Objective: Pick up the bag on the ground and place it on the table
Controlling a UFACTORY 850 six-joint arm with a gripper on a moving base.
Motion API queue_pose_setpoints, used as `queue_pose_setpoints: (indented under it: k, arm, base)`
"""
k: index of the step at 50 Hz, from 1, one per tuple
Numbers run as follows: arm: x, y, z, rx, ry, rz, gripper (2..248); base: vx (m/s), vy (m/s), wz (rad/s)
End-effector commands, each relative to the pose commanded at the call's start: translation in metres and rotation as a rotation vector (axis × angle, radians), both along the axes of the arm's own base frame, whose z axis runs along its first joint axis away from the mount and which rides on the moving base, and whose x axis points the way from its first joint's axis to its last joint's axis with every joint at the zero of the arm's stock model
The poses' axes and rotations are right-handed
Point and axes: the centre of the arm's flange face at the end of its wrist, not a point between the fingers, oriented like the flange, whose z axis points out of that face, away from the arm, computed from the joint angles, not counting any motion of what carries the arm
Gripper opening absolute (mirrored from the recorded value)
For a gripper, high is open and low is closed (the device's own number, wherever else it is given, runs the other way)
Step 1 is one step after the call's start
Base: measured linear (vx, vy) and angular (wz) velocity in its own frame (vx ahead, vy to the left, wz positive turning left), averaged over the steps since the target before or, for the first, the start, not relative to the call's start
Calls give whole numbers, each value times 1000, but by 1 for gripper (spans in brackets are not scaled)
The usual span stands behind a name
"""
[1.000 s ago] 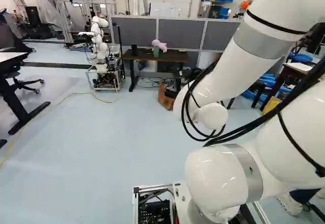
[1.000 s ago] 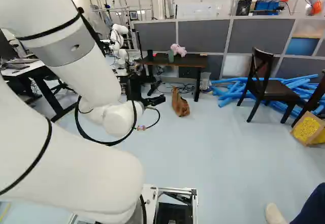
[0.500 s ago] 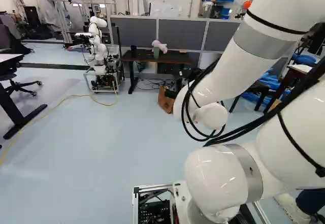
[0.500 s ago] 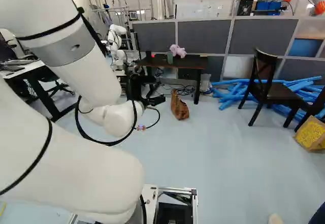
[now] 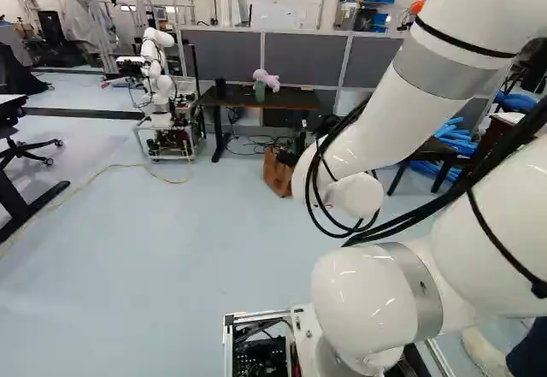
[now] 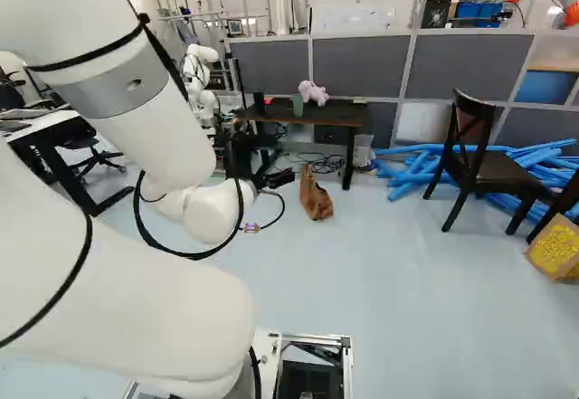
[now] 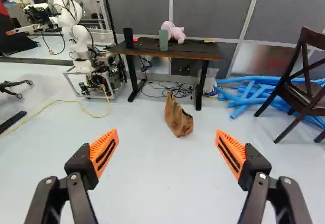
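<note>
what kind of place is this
Probably a robotics lab or workshop: past the table stands another robot on a wheeled-looking metal frame, grey partition panels close off the back, and cables lie loose on the floor.

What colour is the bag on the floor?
Brown, leather-like tan; it shows best in the wrist view.

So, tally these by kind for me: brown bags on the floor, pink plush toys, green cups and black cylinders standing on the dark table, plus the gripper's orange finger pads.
Brown bag: 1
Pink plush toy: 1
Green cup: 1
Black cylinder: 1
Orange finger pads: 2
Total: 6
</note>
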Motion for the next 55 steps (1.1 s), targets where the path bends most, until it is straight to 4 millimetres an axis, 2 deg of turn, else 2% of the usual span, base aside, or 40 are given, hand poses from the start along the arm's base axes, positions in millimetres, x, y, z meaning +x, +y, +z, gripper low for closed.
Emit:
queue_pose_setpoints:
  k: [28,55]
  arm:
    - [0,0,0,0,0,0,247]
    - [0,0,0,0,0,0,247]
  base:
    - [195,-68,-2]
    - [213,-14,-9]
